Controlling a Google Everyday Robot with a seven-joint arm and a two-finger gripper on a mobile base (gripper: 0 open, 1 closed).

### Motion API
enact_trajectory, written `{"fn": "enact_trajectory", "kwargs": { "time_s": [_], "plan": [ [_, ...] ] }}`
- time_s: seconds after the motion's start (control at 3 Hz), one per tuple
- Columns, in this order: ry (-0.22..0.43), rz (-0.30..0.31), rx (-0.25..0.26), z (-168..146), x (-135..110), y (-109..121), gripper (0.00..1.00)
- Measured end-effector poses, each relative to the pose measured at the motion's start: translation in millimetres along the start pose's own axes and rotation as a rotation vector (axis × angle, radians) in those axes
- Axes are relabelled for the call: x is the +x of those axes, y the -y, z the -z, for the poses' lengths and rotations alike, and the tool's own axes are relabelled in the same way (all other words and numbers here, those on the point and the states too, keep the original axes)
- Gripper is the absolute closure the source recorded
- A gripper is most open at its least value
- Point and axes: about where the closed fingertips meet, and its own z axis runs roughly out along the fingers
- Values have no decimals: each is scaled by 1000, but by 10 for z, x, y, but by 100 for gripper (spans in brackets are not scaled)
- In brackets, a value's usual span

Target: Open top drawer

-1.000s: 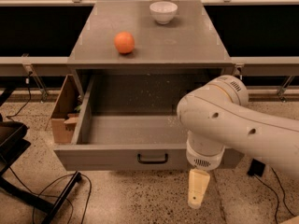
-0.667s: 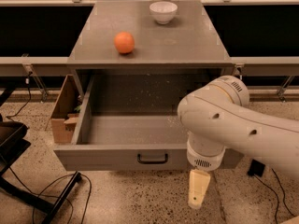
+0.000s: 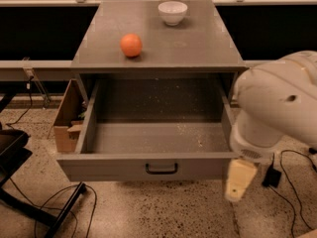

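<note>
The top drawer (image 3: 109,168) of the grey cabinet stands pulled far out toward me. Its small black bar handle (image 3: 161,169) sits at the middle of the front, and its deep grey, white-speckled interior (image 3: 157,135) holds nothing that I can see. My white arm (image 3: 280,110) fills the right side of the camera view and covers the drawer's right front corner. My gripper (image 3: 238,181) hangs below it as a pale beige tip, to the right of the handle and apart from it, just past the drawer front over the floor.
An orange (image 3: 131,44) and a white bowl (image 3: 172,12) rest on the cabinet top (image 3: 198,43). A cardboard box (image 3: 67,118) stands left of the drawer. A black chair base (image 3: 20,182) and cables (image 3: 64,207) lie on the speckled floor at the left, more cables at the right (image 3: 292,167).
My arm and gripper have moved to the right and slightly up, away from the handle, uncovering more of the drawer's interior. The drawer stays open as before.
</note>
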Motion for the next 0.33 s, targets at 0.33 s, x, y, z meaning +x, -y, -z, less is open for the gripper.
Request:
{"fn": "enact_trajectory", "kwargs": {
  "time_s": [0.33],
  "plan": [
    [112, -18, 56, 297, 250, 239, 0]
  ]
}}
